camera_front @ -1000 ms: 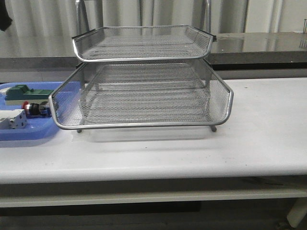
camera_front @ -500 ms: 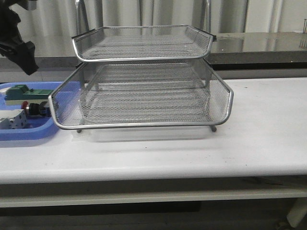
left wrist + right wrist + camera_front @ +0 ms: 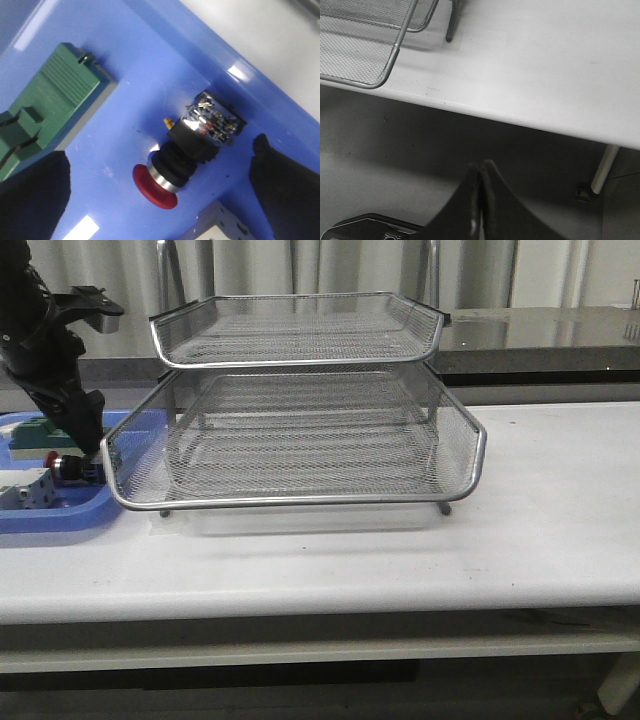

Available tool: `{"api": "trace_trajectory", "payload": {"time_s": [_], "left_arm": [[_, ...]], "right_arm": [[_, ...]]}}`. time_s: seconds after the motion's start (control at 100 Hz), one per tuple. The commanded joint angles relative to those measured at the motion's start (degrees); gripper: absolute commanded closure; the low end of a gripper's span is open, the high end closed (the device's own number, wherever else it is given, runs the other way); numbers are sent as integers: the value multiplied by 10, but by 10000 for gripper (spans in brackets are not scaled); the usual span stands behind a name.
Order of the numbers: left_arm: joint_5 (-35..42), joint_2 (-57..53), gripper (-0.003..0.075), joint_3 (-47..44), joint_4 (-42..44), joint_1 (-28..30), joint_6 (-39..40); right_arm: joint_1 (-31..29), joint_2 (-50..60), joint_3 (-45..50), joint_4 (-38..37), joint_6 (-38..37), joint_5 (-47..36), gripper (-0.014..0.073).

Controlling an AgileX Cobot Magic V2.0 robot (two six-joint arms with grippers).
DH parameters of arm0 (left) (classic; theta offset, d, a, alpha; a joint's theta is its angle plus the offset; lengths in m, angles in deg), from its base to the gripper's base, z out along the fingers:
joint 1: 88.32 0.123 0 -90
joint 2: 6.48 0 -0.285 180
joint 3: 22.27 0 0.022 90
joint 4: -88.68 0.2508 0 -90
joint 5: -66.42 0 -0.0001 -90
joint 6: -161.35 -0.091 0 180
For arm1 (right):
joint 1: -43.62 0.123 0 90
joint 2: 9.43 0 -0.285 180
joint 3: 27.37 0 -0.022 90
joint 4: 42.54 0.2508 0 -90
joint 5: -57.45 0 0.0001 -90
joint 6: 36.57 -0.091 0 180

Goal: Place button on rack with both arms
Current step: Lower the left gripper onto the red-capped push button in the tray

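Note:
The button [image 3: 187,150], with red cap, silver collar and black body, lies on its side in the blue tray [image 3: 145,55]. My left gripper [image 3: 159,150] is open and straddles it, one dark finger on each side, neither touching. In the front view the left gripper [image 3: 82,435] hangs just above the button [image 3: 68,468], close to the rack's left rim. The silver wire-mesh rack [image 3: 300,502] stands mid-table, its lower tray pulled forward. My right gripper [image 3: 481,170] is shut on nothing, high out past the table's front edge, and does not show in the front view.
A green block [image 3: 55,105] and a white boxy switch [image 3: 220,225] lie in the blue tray [image 3: 60,515] beside the button. The rack's corner and foot [image 3: 395,50] show in the right wrist view. A table leg [image 3: 605,167] stands under the white tabletop [image 3: 550,490].
The left arm has come in from the upper left and dropped over the blue tray, ending just above the button. The rack and the button have not moved.

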Motion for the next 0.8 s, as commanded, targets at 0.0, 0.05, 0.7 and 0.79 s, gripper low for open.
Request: {"api": "trace_trajectory", "payload": {"time_s": [0.0,0.05,0.7,0.79], "left_arm": [[13,-28,24,23,-6,-2,-5],[11,-25,24,24,-7,-2,-10],[5,-10,24,27,-13,-3,-81],[5,-2,24,27,-13,-3,-90]], "right_arm": [[1,4,-20,0,1,-26,651],[1,4,-20,0,1,-25,651],[1,4,-20,0,1,-25,651],[1,4,-20,0,1,-25,651]]}}
